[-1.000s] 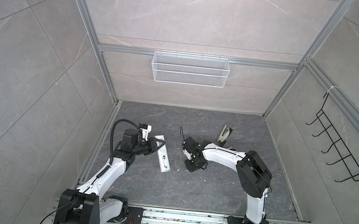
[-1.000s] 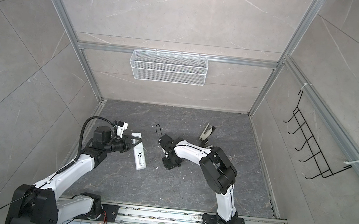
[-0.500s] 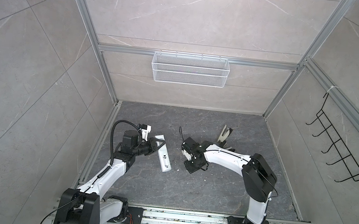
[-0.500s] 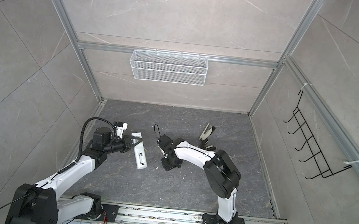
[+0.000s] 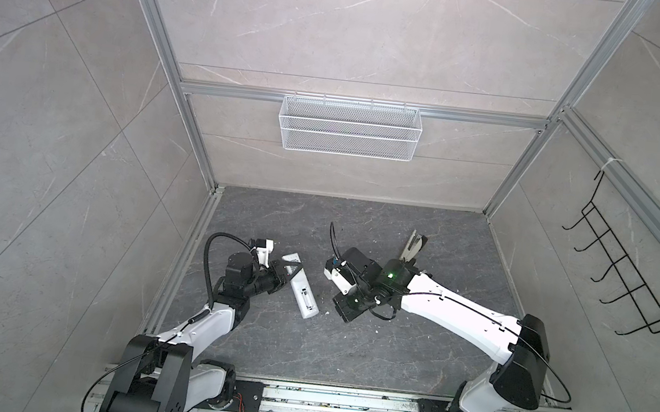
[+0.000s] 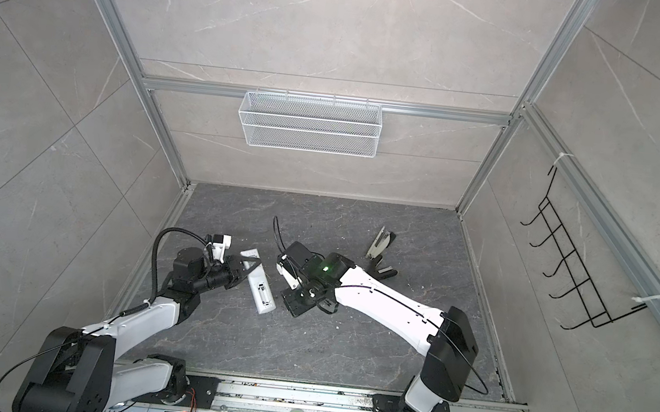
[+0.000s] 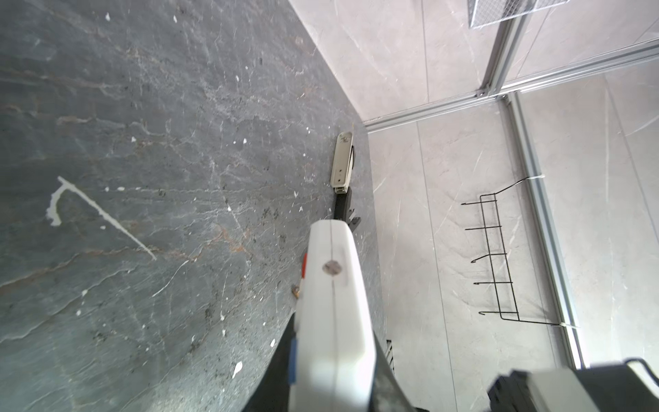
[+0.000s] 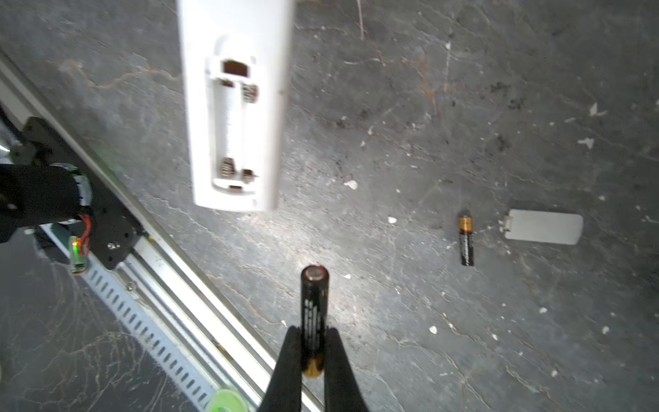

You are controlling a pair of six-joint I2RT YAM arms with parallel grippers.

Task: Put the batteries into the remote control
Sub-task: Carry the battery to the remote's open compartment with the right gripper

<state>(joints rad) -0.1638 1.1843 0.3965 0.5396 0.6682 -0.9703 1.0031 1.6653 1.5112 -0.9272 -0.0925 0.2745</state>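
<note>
Top view: we saw the left gripper (image 5: pixel 291 273) clamped on the slim white plastic remote control (image 5: pixel 304 295), bay upward | Left wrist: remote's end between closed fingers (image 7: pixel 276 371) | Right wrist: right gripper (image 8: pixel 313 333) pinched a black, gold-ended cylindrical battery (image 8: pixel 313 303); the empty bay lay ahead of its fingertips, slightly aside, axes near parallel; right arm nearer.
</note>
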